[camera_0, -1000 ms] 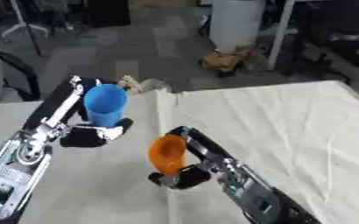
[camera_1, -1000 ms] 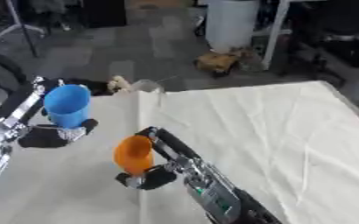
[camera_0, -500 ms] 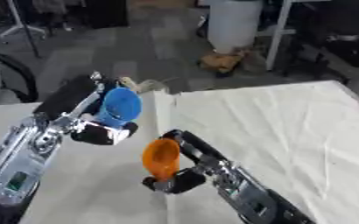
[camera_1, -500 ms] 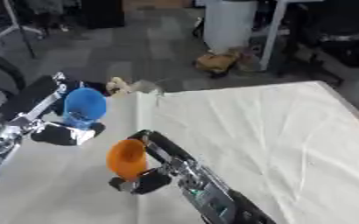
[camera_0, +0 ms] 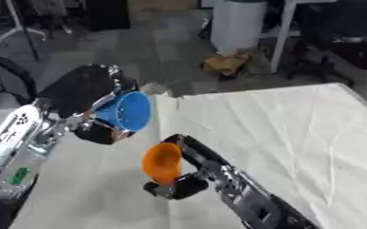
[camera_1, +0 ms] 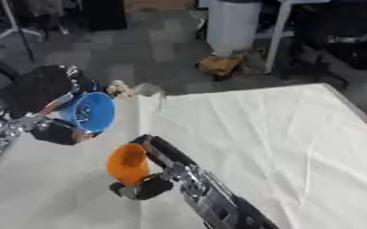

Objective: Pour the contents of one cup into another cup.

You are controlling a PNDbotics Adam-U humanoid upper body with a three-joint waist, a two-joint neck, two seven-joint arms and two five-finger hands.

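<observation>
Item 1 – blue cup (camera_0: 128, 111): we log it at centre-left of the frame, above the table, tipped far over so its open mouth faces right and slightly down, toward the orange cup. Contents: we cannot tell.

Item 2 – left hand (camera_0: 85, 91): black, comes in from the left edge w/ silver forearm below it. Fingers and thumb wrapped round the blue cup from behind and underneath; the cup is grasped, not resting on anything.

Item 3 – orange cup (camera_0: 162, 163): lower centre of the frame, just below and right of the blue cup, the two apart w/ a small gap between. We see it roughly upright, tilted a little, mouth facing up-left toward the blue cup's rim. Inside not visible.

Item 4 – right hand (camera_0: 185, 176): arm enters from the lower right corner. Fingers run up the cup's right side, thumb curls under its base; the orange cup is grasped and held above the cloth.

Item 5 – table (camera_0: 280, 129): covered w/ a white creased cloth, fills the right and lower part of the frame; far edge runs across the middle.

Item 6 – beyond the table edge, upper half: grey floor, a white bin (camera_0: 237, 20) at top centre, a brown crumpled thing (camera_0: 226, 65) on the floor beside it.
</observation>
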